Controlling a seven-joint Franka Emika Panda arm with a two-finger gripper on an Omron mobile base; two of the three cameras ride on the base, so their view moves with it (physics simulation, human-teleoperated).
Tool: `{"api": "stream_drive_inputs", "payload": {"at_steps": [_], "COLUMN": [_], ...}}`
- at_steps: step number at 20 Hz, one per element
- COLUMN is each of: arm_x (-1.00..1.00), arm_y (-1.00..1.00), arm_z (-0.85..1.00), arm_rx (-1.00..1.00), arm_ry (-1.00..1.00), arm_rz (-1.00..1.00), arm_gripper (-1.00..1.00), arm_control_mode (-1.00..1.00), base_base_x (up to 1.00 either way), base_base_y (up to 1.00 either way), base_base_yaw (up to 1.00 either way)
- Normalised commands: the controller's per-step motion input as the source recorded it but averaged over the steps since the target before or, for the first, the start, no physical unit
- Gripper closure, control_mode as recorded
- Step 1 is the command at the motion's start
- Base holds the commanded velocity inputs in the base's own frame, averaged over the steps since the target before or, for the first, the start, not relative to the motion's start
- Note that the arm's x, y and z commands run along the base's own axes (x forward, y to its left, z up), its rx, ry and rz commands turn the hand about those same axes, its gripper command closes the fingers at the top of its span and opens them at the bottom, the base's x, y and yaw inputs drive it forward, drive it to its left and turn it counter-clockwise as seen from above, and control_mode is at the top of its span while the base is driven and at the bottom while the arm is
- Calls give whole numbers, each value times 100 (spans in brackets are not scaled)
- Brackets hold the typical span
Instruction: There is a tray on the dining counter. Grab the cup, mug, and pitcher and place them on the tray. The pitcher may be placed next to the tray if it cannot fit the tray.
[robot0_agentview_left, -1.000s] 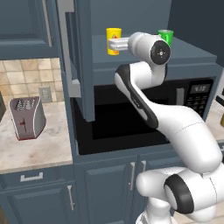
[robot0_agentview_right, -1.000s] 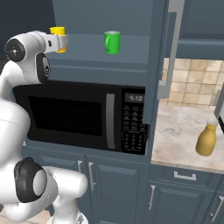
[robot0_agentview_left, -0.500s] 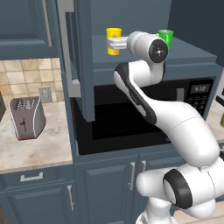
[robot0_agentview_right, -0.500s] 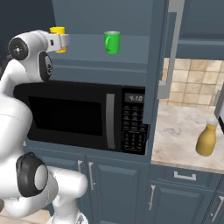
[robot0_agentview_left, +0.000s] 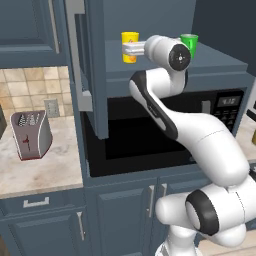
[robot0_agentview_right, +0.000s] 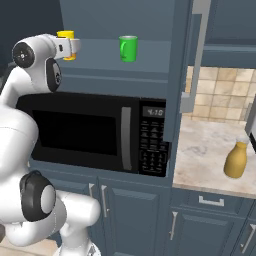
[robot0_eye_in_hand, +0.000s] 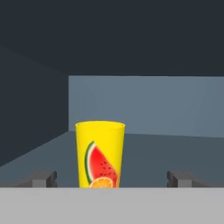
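a: what is seen below the open shelf?
b: a black microwave is set into dark blue cabinets, its keypad at the right end.
a: and on the side counter?
b: a grey toaster with red trim is stood before a beige tiled wall.

Base views flank cup; hand view close

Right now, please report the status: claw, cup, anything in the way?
Claw open, level with cup. Cup upright on shelf above microwave, between the fingertips, not gripped. Mug stands apart. Nothing in the way.
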Motion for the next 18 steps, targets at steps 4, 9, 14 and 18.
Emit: {"api": "stream_drive_inputs", "payload": {"at_steps": [4, 9, 14, 18], "arm_x": [6, 5, 4, 10], "arm_y": [0, 0, 0, 0], "arm_z": [0, 0, 0, 0], "arm_rx": [0, 0, 0, 0], "arm_ry": [0, 0, 0, 0], "arm_rz": [0, 0, 0, 0], "arm_gripper": [-100, -100, -100, -100], "arm_control_mode": [-100, -100, -100, -100], "base_base_x": [0, 0, 0, 0], "base_base_y": [0, 0, 0, 0], "base_base_yaw": [0, 0, 0, 0]}}
